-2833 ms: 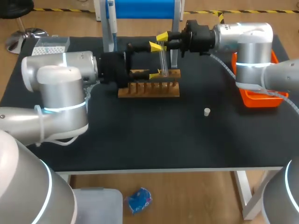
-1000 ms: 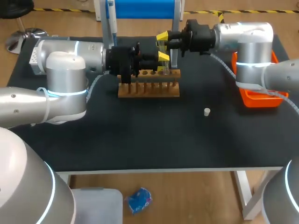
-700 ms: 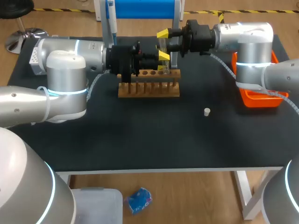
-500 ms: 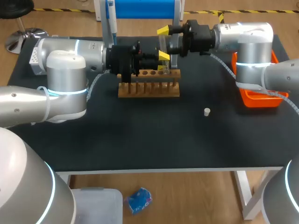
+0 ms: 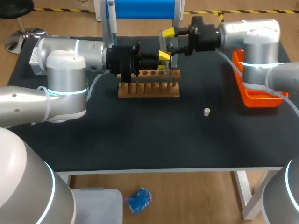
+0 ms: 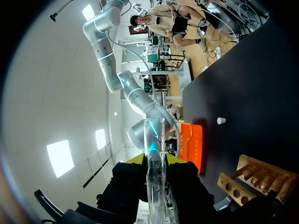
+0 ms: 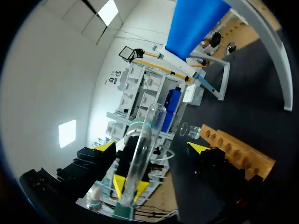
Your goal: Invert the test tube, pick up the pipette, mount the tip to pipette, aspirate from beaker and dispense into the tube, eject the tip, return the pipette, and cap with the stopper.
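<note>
A clear glass test tube stands upright over the wooden rack, with my left gripper shut on it. In the left wrist view the tube runs straight out between the yellow fingertips. My right gripper stands open just to the right of the tube, not touching it. In the right wrist view the tube rises between my right gripper's widely spread tips, its lower end pinched by the left gripper's fingers. The pipette hangs on the blue stand. A white stopper lies on the mat.
An orange tray sits at the right edge under my right arm. A tip box is at the far left behind my left arm. The stand's post rises right beside the right gripper. Open mat lies in front of the rack.
My right gripper has opened, let go of the tube and drawn back to the right. The left gripper has closed on the tube in the same place.
</note>
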Robot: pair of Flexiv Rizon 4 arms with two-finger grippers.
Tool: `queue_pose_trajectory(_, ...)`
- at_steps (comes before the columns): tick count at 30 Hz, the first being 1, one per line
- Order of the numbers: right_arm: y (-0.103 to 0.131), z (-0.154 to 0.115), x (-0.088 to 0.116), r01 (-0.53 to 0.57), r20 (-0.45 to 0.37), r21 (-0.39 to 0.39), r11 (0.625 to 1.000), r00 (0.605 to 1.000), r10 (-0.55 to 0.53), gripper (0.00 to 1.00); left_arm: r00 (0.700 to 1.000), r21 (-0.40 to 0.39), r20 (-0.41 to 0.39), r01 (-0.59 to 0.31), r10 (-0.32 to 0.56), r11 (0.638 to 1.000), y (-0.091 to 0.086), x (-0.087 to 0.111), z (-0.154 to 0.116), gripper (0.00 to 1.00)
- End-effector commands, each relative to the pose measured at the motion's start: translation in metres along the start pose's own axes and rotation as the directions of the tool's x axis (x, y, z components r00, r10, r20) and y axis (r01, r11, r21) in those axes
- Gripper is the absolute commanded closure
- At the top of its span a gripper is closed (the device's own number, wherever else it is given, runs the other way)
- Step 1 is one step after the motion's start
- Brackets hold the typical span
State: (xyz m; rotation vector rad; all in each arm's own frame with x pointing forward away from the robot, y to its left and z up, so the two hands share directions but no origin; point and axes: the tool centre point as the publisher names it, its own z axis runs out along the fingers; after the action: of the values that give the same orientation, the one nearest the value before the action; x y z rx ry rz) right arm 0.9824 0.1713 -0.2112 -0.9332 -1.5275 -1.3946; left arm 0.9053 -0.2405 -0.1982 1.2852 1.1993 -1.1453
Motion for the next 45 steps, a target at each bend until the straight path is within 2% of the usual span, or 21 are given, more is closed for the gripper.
queue_pose_trajectory(1, -0.014, -0.036, 0.001, 0.431, 0.166, 0.021, 0.902, 0.888, -0.428, 0.0, 1.0, 0.004, -0.001, -0.001, 0.001, 1.0, 0.001, 0.0, 0.0, 1.0)
queue_pose_trajectory(3, -0.016, -0.044, -0.003, 0.502, 0.219, 0.025, 0.865, 0.841, -0.494, 0.0, 1.0, 0.004, -0.001, -0.001, 0.001, 1.0, 0.001, 0.0, 0.0, 1.0)
queue_pose_trajectory(4, -0.018, -0.048, -0.007, 0.577, 0.28, 0.057, 0.814, 0.774, -0.568, 0.0, 1.0, 0.004, -0.001, -0.001, 0.001, 1.0, 0.001, 0.0, 0.0, 1.0)
queue_pose_trajectory(5, -0.018, -0.051, -0.012, 0.621, 0.328, 0.082, 0.779, 0.722, -0.61, 0.0, 1.0, 0.004, -0.001, -0.001, 0.001, 1.0, 0.001, 0.0, 0.0, 1.0)
queue_pose_trajectory(6, -0.018, -0.055, -0.017, 0.636, 0.359, 0.091, 0.766, 0.697, -0.621, 0.0, 1.0, 0.004, -0.001, -0.001, 0.001, 1.0, 0.001, 0.0, 0.0, 1.0)
queue_pose_trajectory(22, -0.018, -0.055, -0.017, 0.636, 0.359, 0.091, 0.766, 0.697, -0.621, 0.0, 1.0, 0.004, -0.001, -0.001, 0.001, 1.0, 0.001, 0.0, 0.0, 1.0)
queue_pose_trajectory(23, -0.021, -0.054, -0.022, 0.702, 0.375, 0.158, 0.694, 0.608, -0.7, 0.0, 1.0, 0.004, -0.001, -0.001, 0.001, 1.0, 0.001, 0.0, 0.0, 1.0)
queue_pose_trajectory(24, -0.022, -0.053, -0.025, 0.72, 0.374, 0.188, 0.668, 0.576, -0.727, 0.0, 1.0, 0.004, -0.001, -0.001, 0.001, 1.0, 0.001, 0.0, 0.0, 1.0)
queue_pose_trajectory(26, -0.025, -0.054, -0.035, 0.789, 0.342, 0.236, 0.567, 0.479, -0.808, 0.0, 1.0, 0.004, -0.001, -0.001, 0.001, 1.0, 0.001, 0.0, 0.0, 1.0)
queue_pose_trajectory(27, -0.026, -0.057, -0.043, 0.803, 0.324, 0.248, 0.543, 0.459, -0.827, 0.0, 1.0, 0.004, -0.001, -0.001, 0.001, 1.0, 0.001, 0.0, 0.0, 1.0)
queue_pose_trajectory(28, -0.027, -0.06, -0.046, 0.817, 0.298, 0.23, 0.529, 0.458, -0.837, 0.0, 1.0, 0.004, -0.001, -0.001, 0.001, 1.0, 0.001, 0.0, 0.0, 1.0)
queue_pose_trajectory(30, -0.027, -0.066, -0.055, 0.838, 0.274, 0.262, 0.479, 0.412, -0.869, 0.0, 1.0, 0.004, -0.001, -0.001, 0.001, 1.0, 0.001, 0.0, 0.0, 1.0)
queue_pose_trajectory(35, -0.028, -0.076, -0.062, 0.875, 0.166, 0.273, 0.4, 0.367, -0.915, 0.0, 1.0, 0.004, -0.001, -0.001, 0.001, 1.0, 0.001, 0.0, 0.0, 1.0)
queue_pose_trajectory(38, -0.028, -0.081, -0.062, 0.892, 0.094, 0.269, 0.365, 0.353, -0.931, 0.0, 1.0, 0.004, -0.001, -0.001, 0.001, 1.0, 0.001, 0.0, 0.0, 1.0)
queue_pose_trajectory(45, -0.034, -0.082, -0.066, 0.896, 0.022, 0.302, 0.327, 0.336, -0.942, 0.0, 1.0, 0.004, -0.001, -0.001, 0.001, 1.0, 0.001, 0.0, 0.0, 1.0)
